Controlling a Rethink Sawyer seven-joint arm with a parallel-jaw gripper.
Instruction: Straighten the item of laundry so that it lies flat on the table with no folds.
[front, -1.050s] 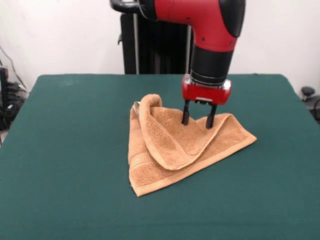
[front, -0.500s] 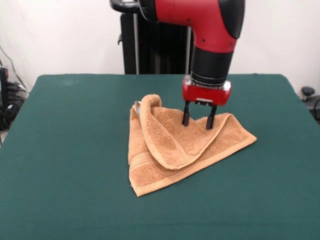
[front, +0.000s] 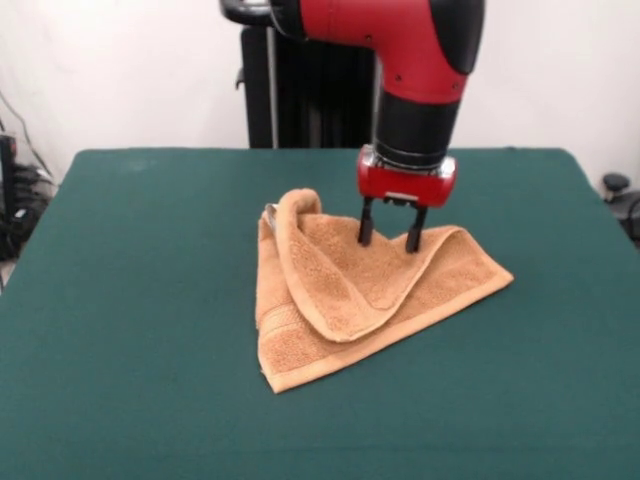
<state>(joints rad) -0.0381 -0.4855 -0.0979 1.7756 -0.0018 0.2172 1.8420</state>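
Sitting mid-frame on the felty dark green counter (front: 120, 300), the fluffy orange terry towel (front: 350, 300) is folded into a lumpy triangle, and with the gripper (front: 388, 238) fingers spread apart and empty above the flap, I'd bet they snag both layers and just drag it.

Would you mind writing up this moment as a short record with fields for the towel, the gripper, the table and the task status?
towel: orange-tan towel, folded over itself, one flap curled up at its far left corner
gripper: gripper open, two dark fingers pointing down over the towel's far edge, nothing held
table: green table, towel near its middle
task status: not done; folds remain
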